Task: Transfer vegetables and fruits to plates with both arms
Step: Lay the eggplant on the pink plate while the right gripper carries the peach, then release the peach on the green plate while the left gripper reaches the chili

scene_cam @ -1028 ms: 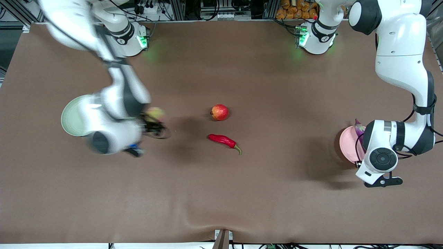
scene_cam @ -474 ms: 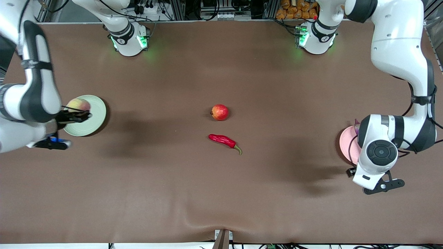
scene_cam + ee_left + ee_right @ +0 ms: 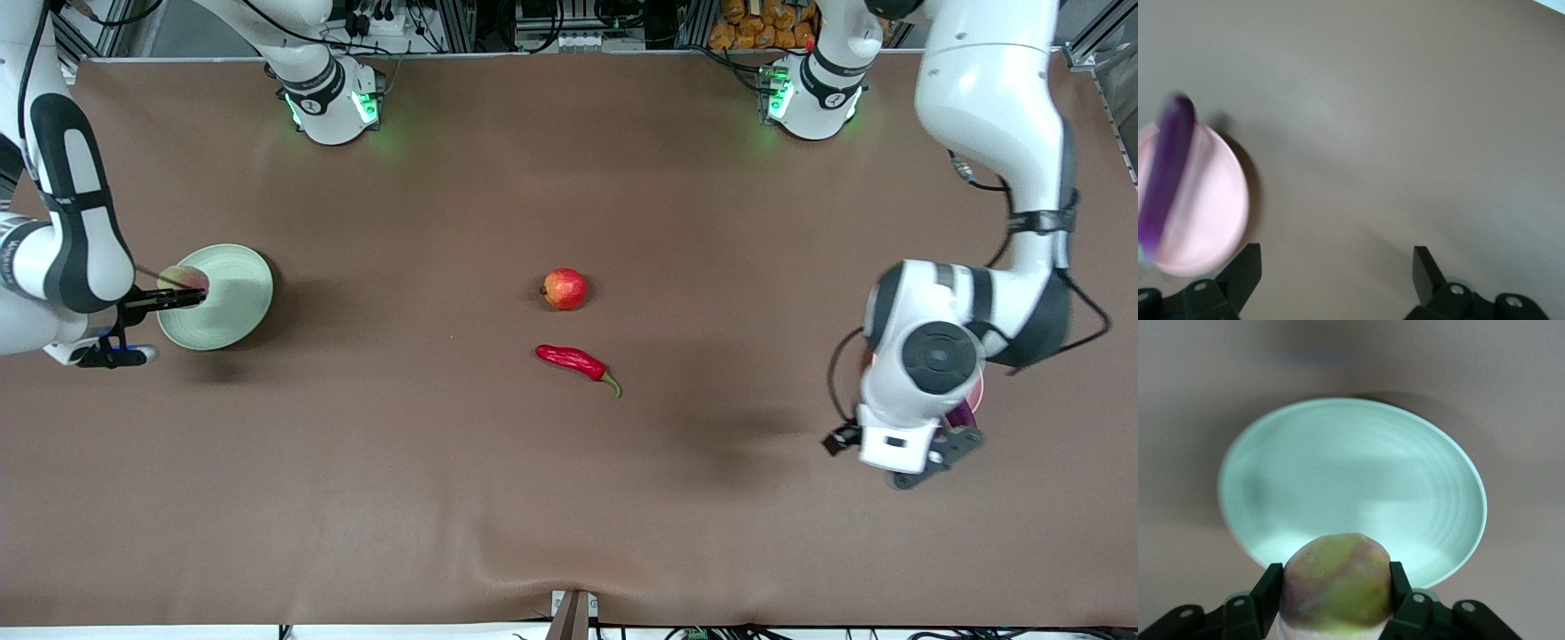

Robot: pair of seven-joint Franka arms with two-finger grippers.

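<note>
My right gripper (image 3: 176, 297) is shut on the pale yellow-green peach (image 3: 184, 278) and holds it over the rim of the pale green plate (image 3: 227, 298). The right wrist view shows the peach (image 3: 1337, 583) between the fingers, above the green plate (image 3: 1351, 473). My left gripper (image 3: 1336, 273) is open and empty over bare table beside the pink plate (image 3: 1205, 213). The purple eggplant (image 3: 1165, 180) lies on that plate. In the front view the left arm hides most of the pink plate (image 3: 979, 392). The red fruit (image 3: 564, 288) and the red chili pepper (image 3: 573, 360) lie mid-table.
The brown table cover (image 3: 569, 498) is bare nearer to the front camera. The two arm bases (image 3: 333, 98) stand with green lights at the table's back edge.
My right arm swung the peach from beside the green plate to over it. My left arm moved off the pink plate toward the table's middle. The eggplant stays on the plate.
</note>
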